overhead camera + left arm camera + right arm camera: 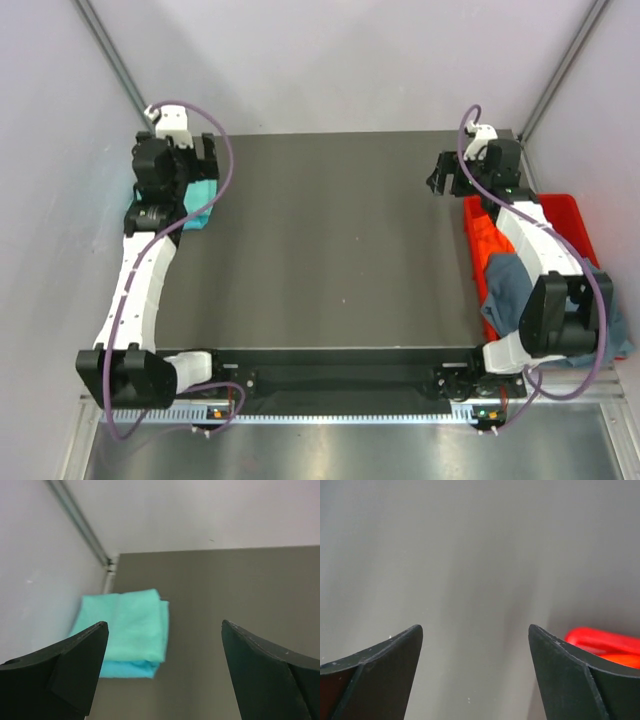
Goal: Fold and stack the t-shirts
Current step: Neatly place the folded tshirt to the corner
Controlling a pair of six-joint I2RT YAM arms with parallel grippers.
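now | left hand (164, 625) open above folded mint-teal t-shirt (131, 625) lying on cyan-blue t-shirt (127, 670), far-left bench (340, 250) | right hand (475, 627) open, empty | slate grey-blue t-shirt (505, 285) draped over red crate (570, 210), near right | likely light, limp, slumps: pinch a bunched edge

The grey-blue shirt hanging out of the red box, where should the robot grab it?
Probably the bunched edge of the grey-blue shirt that spills over the red crate's near rim at the front right. Coming from above looks best: that part lies loose and uncovered, and the open right tool is nearest.
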